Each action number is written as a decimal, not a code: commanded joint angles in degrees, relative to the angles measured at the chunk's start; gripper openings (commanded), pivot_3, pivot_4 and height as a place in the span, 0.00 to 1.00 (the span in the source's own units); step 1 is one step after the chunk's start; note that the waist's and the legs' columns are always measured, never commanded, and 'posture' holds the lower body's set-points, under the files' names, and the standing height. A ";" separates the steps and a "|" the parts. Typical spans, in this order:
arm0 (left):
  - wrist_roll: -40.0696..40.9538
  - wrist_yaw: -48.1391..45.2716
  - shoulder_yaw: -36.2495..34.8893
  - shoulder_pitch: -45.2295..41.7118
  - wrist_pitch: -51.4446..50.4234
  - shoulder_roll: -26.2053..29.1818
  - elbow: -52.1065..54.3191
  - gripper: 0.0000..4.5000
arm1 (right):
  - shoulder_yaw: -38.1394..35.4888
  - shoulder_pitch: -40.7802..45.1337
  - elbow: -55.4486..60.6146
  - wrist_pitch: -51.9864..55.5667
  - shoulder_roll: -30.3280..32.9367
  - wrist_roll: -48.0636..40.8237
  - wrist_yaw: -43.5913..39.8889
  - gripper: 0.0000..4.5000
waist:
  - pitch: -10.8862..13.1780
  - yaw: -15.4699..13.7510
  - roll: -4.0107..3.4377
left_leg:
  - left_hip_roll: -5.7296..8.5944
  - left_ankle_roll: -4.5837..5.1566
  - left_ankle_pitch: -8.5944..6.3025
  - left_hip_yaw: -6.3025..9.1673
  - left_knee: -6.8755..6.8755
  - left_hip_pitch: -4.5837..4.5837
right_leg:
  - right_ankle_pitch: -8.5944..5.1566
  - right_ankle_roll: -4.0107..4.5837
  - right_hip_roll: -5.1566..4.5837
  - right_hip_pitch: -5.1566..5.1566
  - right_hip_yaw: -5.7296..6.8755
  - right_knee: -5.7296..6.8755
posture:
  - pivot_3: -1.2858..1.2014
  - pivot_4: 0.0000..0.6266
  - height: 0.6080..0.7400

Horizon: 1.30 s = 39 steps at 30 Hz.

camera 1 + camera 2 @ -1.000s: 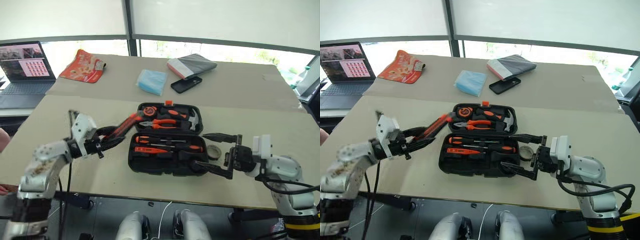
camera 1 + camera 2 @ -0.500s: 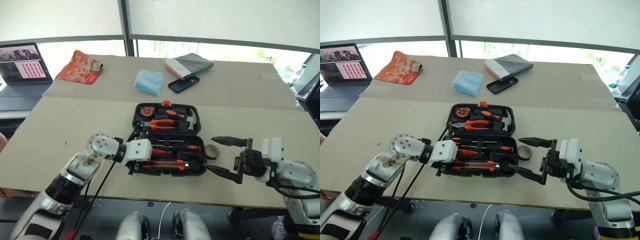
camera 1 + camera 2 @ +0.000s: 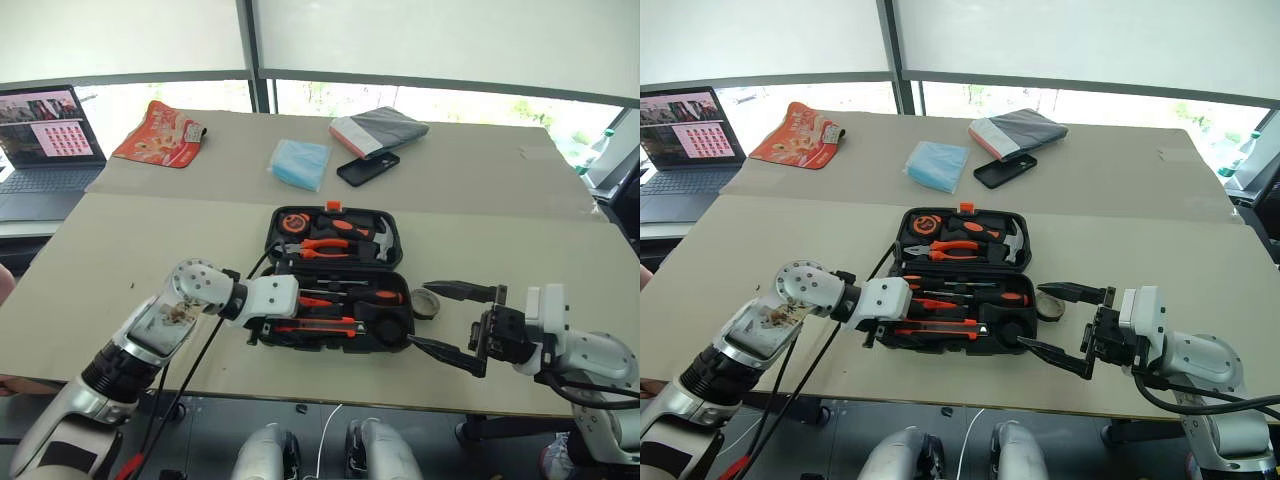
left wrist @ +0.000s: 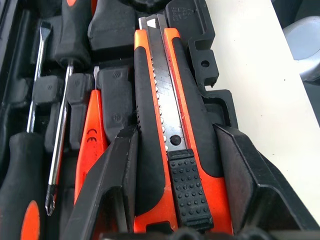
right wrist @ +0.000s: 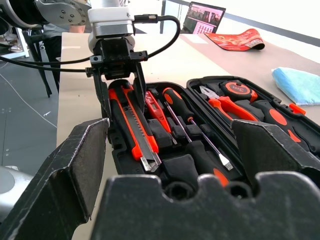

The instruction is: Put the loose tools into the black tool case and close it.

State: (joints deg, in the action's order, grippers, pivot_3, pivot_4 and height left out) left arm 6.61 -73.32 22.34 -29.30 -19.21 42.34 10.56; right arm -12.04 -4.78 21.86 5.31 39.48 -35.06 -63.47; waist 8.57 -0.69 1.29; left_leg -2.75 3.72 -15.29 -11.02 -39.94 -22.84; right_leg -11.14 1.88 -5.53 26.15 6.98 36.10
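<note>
The black tool case (image 3: 335,275) is lying open on the table (image 3: 150,230) in front of me. My right gripper (image 3: 455,322) is hanging wide open off its right end, holding nothing. My left gripper (image 5: 120,82) is clamping the utility knife (image 4: 167,150), which is lying along the case's front slot. The tape ring (image 3: 427,302) is sitting just outside the case.

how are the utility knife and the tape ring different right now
The utility knife lies in the black tool case, between the left gripper's jaws; the tape ring sits loose on the table outside it. The knife is long, orange and black; the ring is small, round, greyish.
</note>
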 commanded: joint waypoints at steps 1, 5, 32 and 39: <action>-1.87 -1.04 2.56 0.33 -0.66 0.34 0.65 0.40 | -0.98 1.49 0.31 -0.21 0.43 -0.89 -0.27 1.00 | 0.00 -0.01 0.00 | 0.00 0.00 0.00 0.00 0.00 0.00 | 0.00 0.00 0.00 0.00 0.00 0.00 | 0.52 0.24 1.00; 0.78 -0.29 1.02 0.88 -1.44 -1.69 0.06 0.51 | -0.74 2.26 -0.51 -0.16 0.52 -0.70 -0.76 1.00 | 0.00 -0.03 0.00 | 0.00 0.00 0.00 0.00 0.00 0.01 | 0.00 0.00 0.00 -0.02 0.01 0.00 | 0.52 0.24 1.00; 4.75 1.43 -4.91 7.12 11.37 -9.65 -10.98 0.00 | -0.83 2.11 -2.66 -1.65 -1.78 0.67 0.27 1.00 | -0.01 -0.01 -0.02 | -0.01 0.01 -0.01 0.01 -0.14 -0.01 | 0.00 -0.01 -0.02 -0.02 0.02 0.06 | 0.52 0.24 1.00; 1.60 5.96 -3.02 7.29 7.15 -11.36 -16.12 0.00 | -1.22 0.79 -1.37 -1.22 -1.92 0.40 1.03 1.00 | -0.22 -0.50 -0.29 | 0.02 0.43 -0.25 0.03 -0.17 0.23 | 0.01 -0.03 -0.20 -0.34 0.03 0.04 | 0.52 0.24 1.00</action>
State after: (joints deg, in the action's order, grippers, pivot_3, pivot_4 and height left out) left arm 11.49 -69.52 17.93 -22.72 -9.16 30.57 -2.16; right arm -11.95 -3.68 18.52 5.13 37.67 -34.31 -62.93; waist 8.35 -1.19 0.99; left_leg -2.73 4.24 -15.60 -10.98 -40.10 -22.51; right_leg -11.12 1.85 -5.75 25.71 7.01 36.13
